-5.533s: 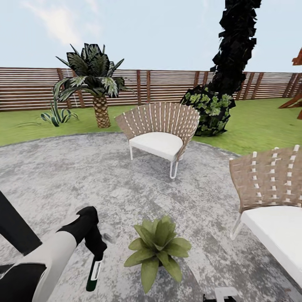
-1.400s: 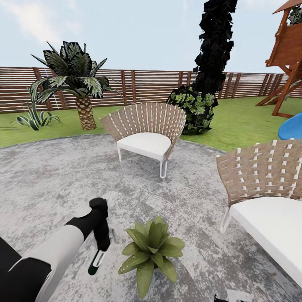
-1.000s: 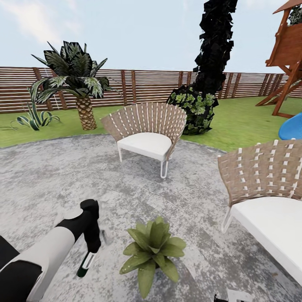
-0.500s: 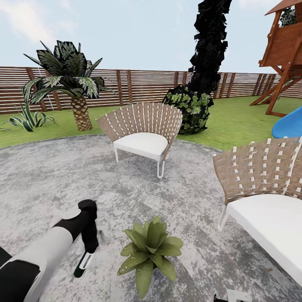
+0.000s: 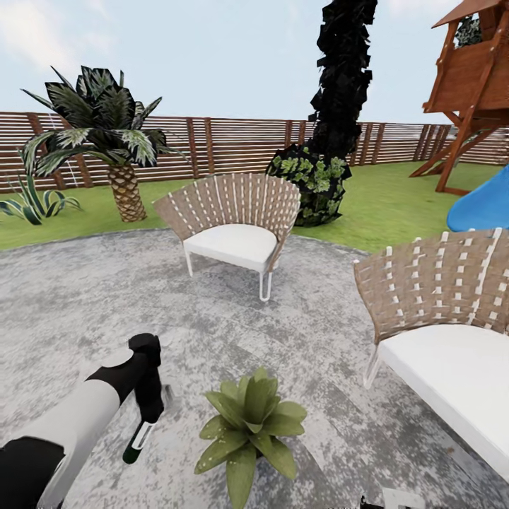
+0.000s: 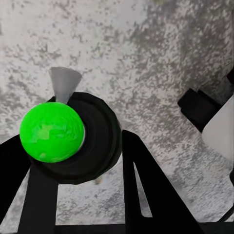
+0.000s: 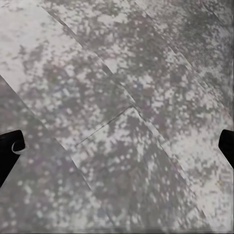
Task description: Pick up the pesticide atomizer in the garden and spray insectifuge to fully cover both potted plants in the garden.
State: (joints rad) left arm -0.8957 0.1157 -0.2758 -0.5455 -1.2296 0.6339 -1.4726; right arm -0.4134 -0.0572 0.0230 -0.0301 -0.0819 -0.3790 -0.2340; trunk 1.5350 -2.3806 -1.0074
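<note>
Pesticide atomizer (image 6: 73,139) between left pincer (image 6: 80,195) fingers (image 6: 146,190)

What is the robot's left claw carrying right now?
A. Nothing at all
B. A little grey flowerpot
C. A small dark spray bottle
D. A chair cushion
C: in the head view the left claw is shut on the spray bottle, which hangs down over the grey patio beside the potted plant.

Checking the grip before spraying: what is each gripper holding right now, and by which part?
The left gripper holds the pesticide atomizer at its upper end, dark body hanging down beside the potted plant. The right gripper's fingers stand apart over bare patio, holding nothing.
</note>
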